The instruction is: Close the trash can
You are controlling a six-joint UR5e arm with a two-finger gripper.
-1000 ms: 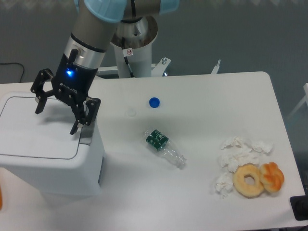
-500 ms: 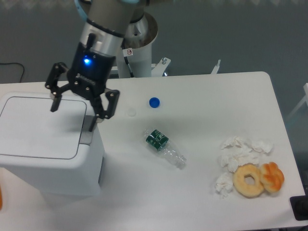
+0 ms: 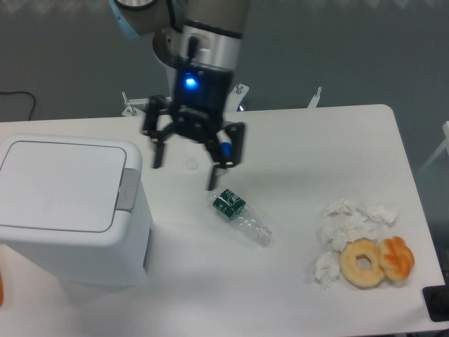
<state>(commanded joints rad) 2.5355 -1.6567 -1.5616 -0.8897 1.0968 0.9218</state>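
Bin (image 3: 70,210) sits at the bench's (image 3: 295,140) left end, lid flat down, grey tab on its right edge. Gripper (image 3: 186,165) hovers right of it, fingers (image 3: 157,151) spread, holding nothing, above a crushed bottle (image 3: 240,217).

The trash can (image 3: 70,210) stands at the table's (image 3: 295,281) left edge with its flat lid down and the grey latch tab on its right side. The gripper (image 3: 186,168) hangs over the table just right of the bin, fingers spread wide and empty. A crushed clear bottle (image 3: 240,216) with a green label lies near its right fingertip. At the near right, crumpled tissues (image 3: 344,225) lie beside a doughnut (image 3: 363,262) and a pastry (image 3: 397,257).
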